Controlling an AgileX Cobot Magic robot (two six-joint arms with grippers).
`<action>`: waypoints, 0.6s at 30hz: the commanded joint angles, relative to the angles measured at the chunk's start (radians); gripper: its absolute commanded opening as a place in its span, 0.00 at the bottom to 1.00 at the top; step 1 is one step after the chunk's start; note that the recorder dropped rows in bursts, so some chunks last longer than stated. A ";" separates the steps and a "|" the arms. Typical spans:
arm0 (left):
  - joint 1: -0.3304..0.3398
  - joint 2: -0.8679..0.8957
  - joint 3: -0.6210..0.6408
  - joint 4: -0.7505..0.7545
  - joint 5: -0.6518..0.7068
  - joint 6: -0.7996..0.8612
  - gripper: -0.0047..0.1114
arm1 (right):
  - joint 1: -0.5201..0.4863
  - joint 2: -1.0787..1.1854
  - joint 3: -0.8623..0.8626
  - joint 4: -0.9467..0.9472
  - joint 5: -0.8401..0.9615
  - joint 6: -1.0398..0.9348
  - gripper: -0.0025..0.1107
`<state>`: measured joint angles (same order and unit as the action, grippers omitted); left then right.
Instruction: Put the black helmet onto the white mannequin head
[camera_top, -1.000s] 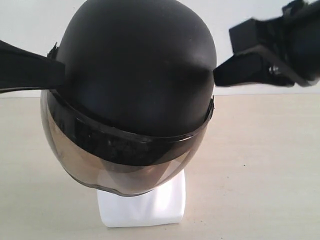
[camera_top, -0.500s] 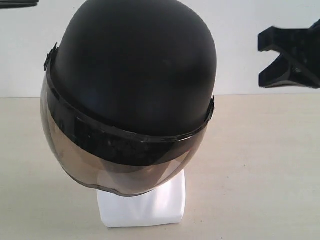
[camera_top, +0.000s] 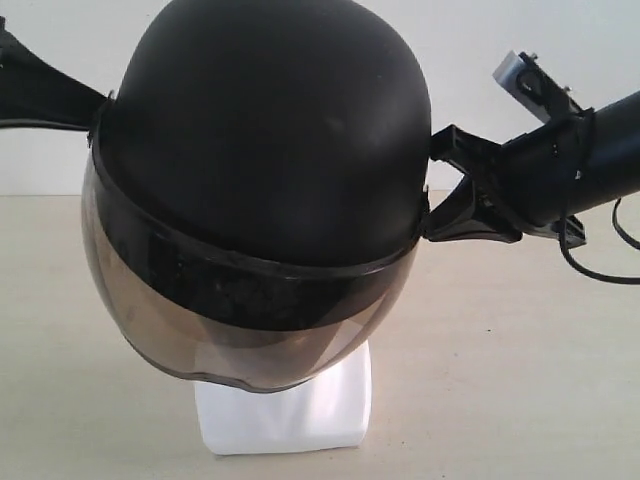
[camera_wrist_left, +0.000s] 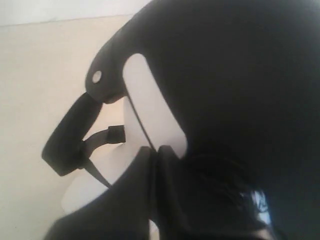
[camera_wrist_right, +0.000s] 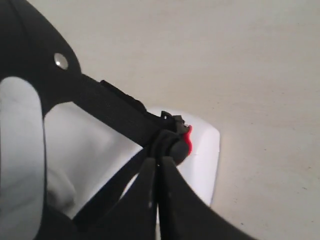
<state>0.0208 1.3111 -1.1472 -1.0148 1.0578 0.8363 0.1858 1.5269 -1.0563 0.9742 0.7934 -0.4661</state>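
Note:
The black helmet (camera_top: 270, 130) sits on the white mannequin head, with its smoky visor (camera_top: 230, 330) down over the face. Only the head's block base (camera_top: 290, 415) shows below. My left gripper (camera_top: 98, 103) is shut and touches the helmet's left side. In the left wrist view, its tips (camera_wrist_left: 156, 150) lie at the helmet's side edge. My right gripper (camera_top: 436, 222) is shut at the helmet's right rim. Its tips (camera_wrist_right: 159, 161) touch the chin strap (camera_wrist_right: 115, 110) at the red-tabbed buckle (camera_wrist_right: 182, 137). Nothing is between its jaws.
A pale beige table (camera_top: 520, 350) spreads around the base, with a white wall (camera_top: 480, 40) behind. The strap's padded part (camera_wrist_left: 65, 145) hangs loose beside the neck. A black cable (camera_top: 600, 270) trails from the right arm.
Half a second ago both grippers were drawn back from the helmet. Both are now back against its sides. The helmet stays on the head.

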 joint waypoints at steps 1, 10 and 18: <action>-0.003 0.036 -0.004 0.002 0.049 -0.002 0.08 | 0.004 0.001 -0.002 0.160 0.066 -0.078 0.02; -0.003 0.039 -0.004 -0.001 0.067 0.018 0.08 | 0.004 -0.001 -0.002 0.233 0.110 -0.122 0.02; -0.003 0.035 -0.004 -0.001 0.067 0.018 0.08 | 0.004 -0.043 -0.002 0.247 0.043 -0.119 0.02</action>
<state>0.0223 1.3531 -1.1472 -0.9866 1.0854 0.8492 0.1837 1.5139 -1.0563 1.1908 0.8484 -0.5806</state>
